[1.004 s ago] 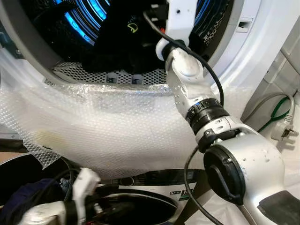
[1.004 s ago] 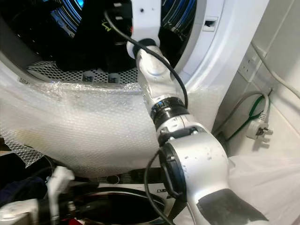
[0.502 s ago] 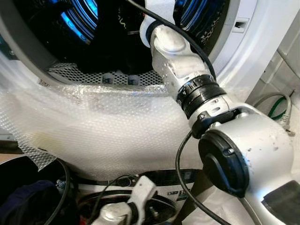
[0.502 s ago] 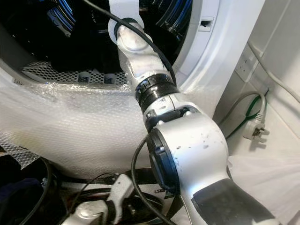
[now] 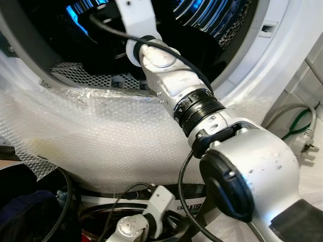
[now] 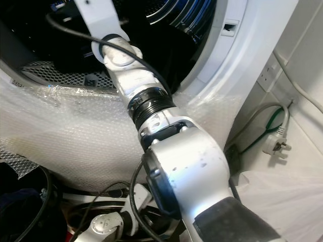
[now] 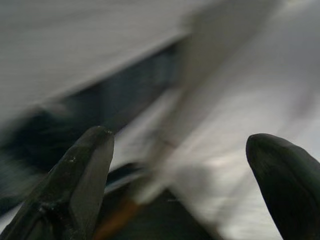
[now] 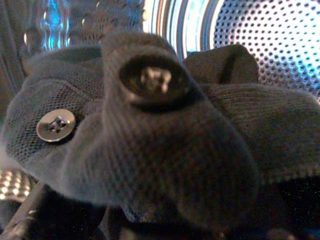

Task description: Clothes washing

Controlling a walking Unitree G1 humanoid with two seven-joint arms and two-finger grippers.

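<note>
Cloth fills the near part of the right wrist view: a dark knitted garment point(image 8: 165, 165), thick, with a fine ribbed weave, is bunched directly in front of the camera and shows two buttons sewn on it. It lies inside the drum point(image 8: 270, 40), whose shiny perforated steel wall glows blue behind it. I judge the garment to be light, soft and without any stiffness; it will sag and fold wherever it is held, and it is not fragile. A good place to take it is a thick fold of the bunch, not a thin edge, because a loose knit can slide out of smooth fingers. Whether the right gripper pinches it I cannot tell, since the cloth hides the fingers.

In the eye views the right arm point(image 5: 176, 91), silver metal with a black ring joint and a black cable, reaches over the lip of the washing machine point(image 5: 282, 45) into the dark opening. Bubble wrap point(image 5: 101, 141), clear and crinkled, covers this lip. Lower, the left arm point(image 5: 141, 222) hangs near a dark heap of clothes point(image 5: 30, 217). The left gripper point(image 7: 185, 165) has its two black fingers point(image 7: 85, 170) spread wide with nothing between them, before a blurred pale surface.
</note>
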